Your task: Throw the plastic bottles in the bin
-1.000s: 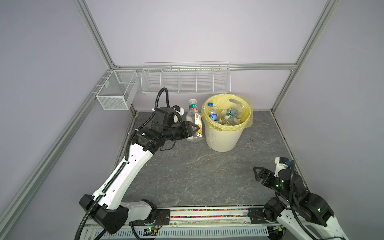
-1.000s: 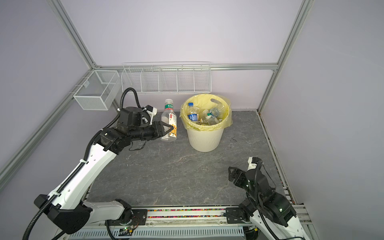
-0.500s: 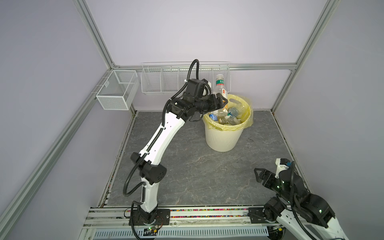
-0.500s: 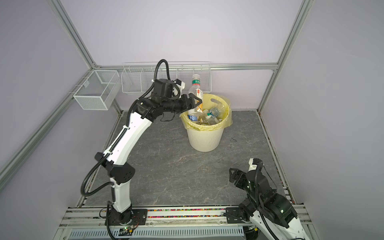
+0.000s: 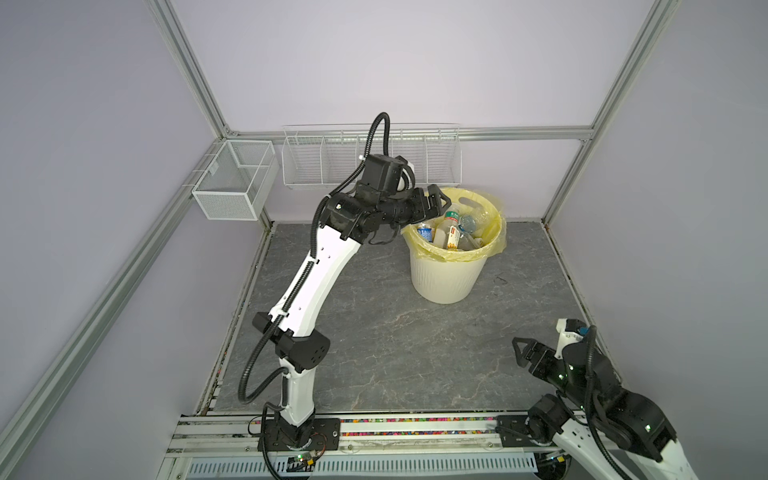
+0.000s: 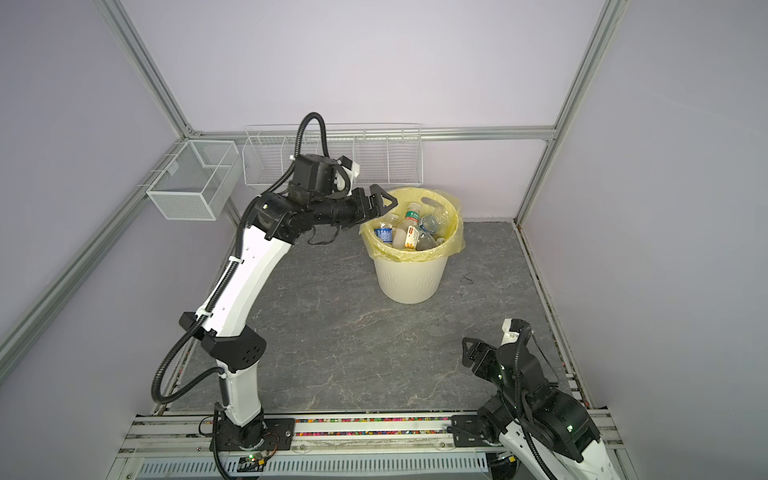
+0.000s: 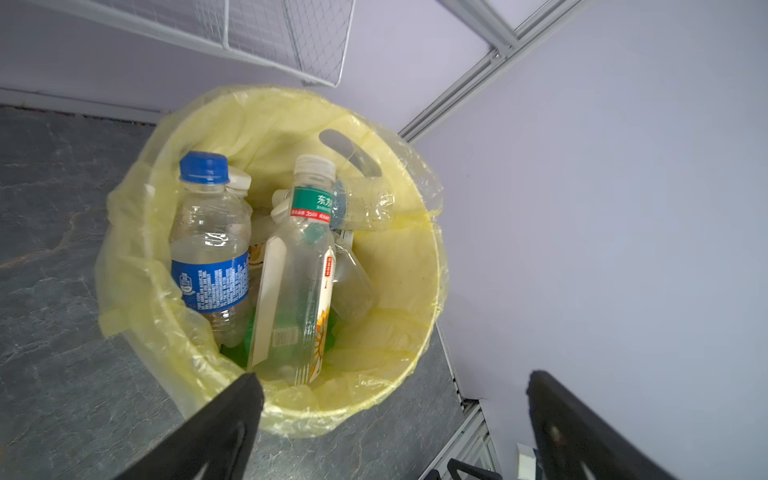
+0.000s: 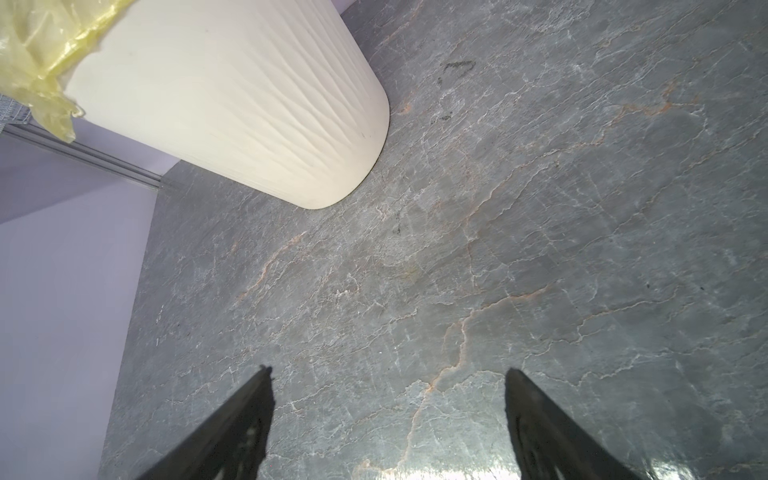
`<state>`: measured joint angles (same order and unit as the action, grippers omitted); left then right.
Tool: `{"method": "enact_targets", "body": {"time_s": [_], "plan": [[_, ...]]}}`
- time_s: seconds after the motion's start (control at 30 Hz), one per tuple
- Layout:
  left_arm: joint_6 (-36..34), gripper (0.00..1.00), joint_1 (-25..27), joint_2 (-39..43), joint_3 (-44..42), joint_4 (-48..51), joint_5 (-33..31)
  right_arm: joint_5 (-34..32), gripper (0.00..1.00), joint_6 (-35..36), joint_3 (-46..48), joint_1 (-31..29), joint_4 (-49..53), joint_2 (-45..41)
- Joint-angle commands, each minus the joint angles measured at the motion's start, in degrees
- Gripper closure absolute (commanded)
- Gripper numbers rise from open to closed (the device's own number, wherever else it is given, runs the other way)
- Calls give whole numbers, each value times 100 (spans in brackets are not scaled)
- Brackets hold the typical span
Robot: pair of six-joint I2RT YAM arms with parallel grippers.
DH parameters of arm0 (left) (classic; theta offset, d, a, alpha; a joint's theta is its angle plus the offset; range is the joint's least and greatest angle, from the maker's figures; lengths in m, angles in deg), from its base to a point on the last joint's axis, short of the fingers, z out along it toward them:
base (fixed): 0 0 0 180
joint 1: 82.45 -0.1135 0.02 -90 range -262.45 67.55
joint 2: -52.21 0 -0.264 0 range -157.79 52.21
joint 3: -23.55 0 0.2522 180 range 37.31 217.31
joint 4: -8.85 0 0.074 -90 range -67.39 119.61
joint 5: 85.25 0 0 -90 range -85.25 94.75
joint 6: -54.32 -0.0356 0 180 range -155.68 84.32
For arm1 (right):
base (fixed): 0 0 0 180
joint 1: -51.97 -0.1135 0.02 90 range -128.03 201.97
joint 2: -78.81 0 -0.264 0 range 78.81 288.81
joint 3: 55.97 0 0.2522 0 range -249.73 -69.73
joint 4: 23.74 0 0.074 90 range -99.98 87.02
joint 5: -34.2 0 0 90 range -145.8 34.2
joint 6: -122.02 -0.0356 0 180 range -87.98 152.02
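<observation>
left gripper (image 5: 439, 205): i see jaws spread wide, empty, above the bin (image 5: 444, 279) rim.
right gripper (image 8: 388, 376): jaws apart, holding nothing, over the grey floor (image 8: 540, 216), well apart from the bin.
plastic bottles (image 7: 291, 286): i see several, all heaped inside the bin's yellow liner (image 7: 390, 266).

The plastic bottles (image 7: 291, 270) look clear and glossy, the bin (image 5: 444, 274) ribbed matt cream plastic, its liner (image 7: 133, 249) thin crinkly film, the floor (image 5: 395, 353) veined, faintly shiny grey stone.
</observation>
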<state>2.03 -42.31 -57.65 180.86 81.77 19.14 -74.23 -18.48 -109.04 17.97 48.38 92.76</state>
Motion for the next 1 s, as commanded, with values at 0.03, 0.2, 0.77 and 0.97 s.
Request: {"method": "enact_targets", "body": {"time_s": [0.03,0.2,0.77,0.97], "plan": [[-467,1,-71,607,-624,483,-568,-124,12,174,-43,-1,-306,277],[-741,1,-418,1854,-2917,-293,-1101,-275,12,533,-135,0,-800,983],[-1608,1,-3064,3754,-7635,-2228,-2439,-1772,11,2170,-134,181,-2672,3110],[-2260,1,-3161,3762,-8928,-3713,-3610,-1984,11,2424,253,569,-3521,3345]]}}
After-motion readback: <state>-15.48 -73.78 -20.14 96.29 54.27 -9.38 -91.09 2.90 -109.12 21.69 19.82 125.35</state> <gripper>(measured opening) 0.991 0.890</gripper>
